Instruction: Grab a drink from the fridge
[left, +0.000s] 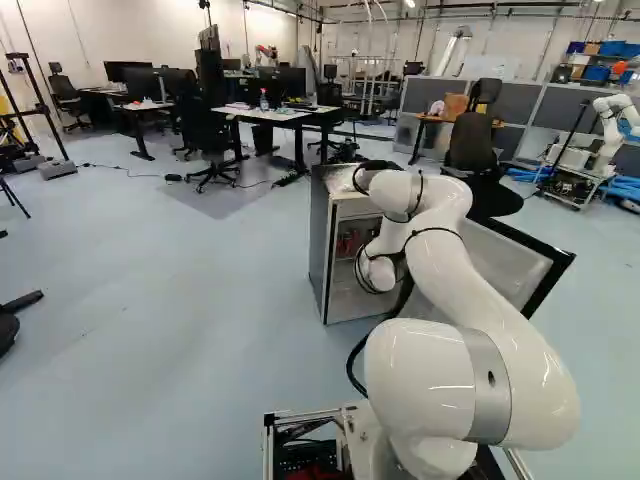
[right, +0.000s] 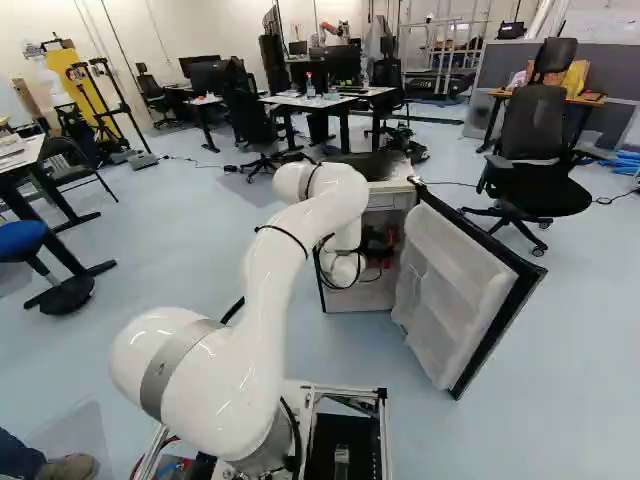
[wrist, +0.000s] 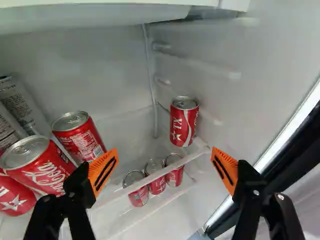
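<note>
Orange-padded black two-finger claw (wrist: 165, 150) spread wide, holding nothing | ahead of it, in white-lined fridge (wrist: 110, 75): lone upright red metal can (wrist: 183, 122) on clear shelf (wrist: 200, 153) | probably weighty if full, slick if chilled, thin-walled | pinch mid-body, both sides, modest squeeze

Robotics lab, another robot (left: 612, 125), computer desks (left: 275, 114), office chair (right: 535, 150), grey partitions (left: 520, 103)
</note>
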